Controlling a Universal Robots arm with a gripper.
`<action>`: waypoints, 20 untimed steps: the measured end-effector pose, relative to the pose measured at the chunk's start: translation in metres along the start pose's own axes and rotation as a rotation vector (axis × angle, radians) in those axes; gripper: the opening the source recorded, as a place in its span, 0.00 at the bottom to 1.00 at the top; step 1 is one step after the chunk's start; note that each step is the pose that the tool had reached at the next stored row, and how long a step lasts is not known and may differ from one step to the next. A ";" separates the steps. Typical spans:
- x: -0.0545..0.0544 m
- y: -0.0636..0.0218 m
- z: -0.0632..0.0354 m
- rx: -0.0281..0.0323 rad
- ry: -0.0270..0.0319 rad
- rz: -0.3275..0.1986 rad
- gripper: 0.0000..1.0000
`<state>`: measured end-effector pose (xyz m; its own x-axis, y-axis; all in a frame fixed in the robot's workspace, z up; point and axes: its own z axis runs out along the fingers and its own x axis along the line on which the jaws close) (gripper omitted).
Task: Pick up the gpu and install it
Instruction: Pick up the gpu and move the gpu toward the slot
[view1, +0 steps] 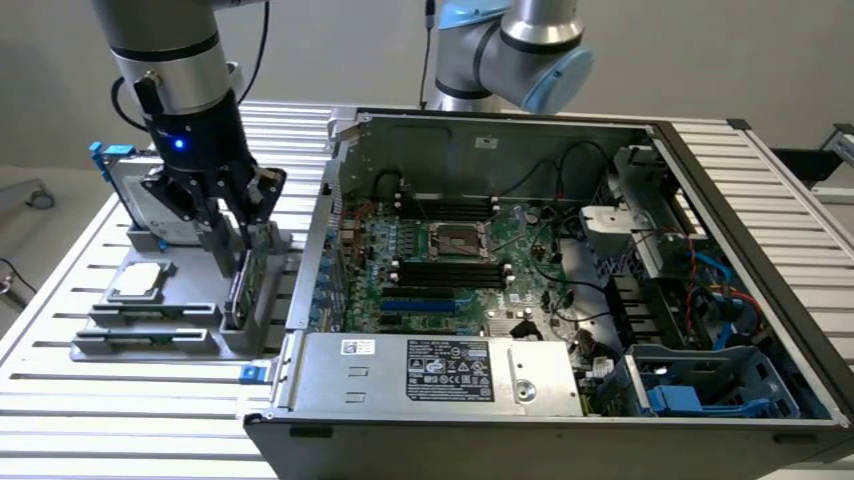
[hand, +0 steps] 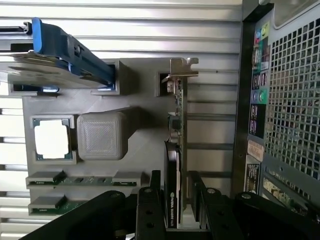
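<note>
The gripper (hand: 175, 180), jaws spread, straddles the gpu (hand: 176, 150) without visibly pinching it. The gpu stands on edge in the gray holder (hand: 135, 85). It is probably light, stiff and fragile, best held by its black shroud's flat faces. Beside the holder sits the open computer case (hand: 290, 100).

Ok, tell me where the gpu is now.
The gpu stands on edge in the grey holder at the exterior view's left, beside the case, with the open claw around it.
</note>
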<state>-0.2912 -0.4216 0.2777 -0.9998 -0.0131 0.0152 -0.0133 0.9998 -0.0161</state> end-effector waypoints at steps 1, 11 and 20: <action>0.000 0.0000 0.0019 0.0000 0.0000 0.002 0.36; -0.001 0.0002 0.0201 -0.0001 0.0003 0.014 0.36; -0.001 0.0004 0.0337 0.0000 -0.0105 0.015 0.36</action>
<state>-0.2907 -0.4217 0.2440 -1.0000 0.0022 0.0044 0.0022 0.9999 -0.0162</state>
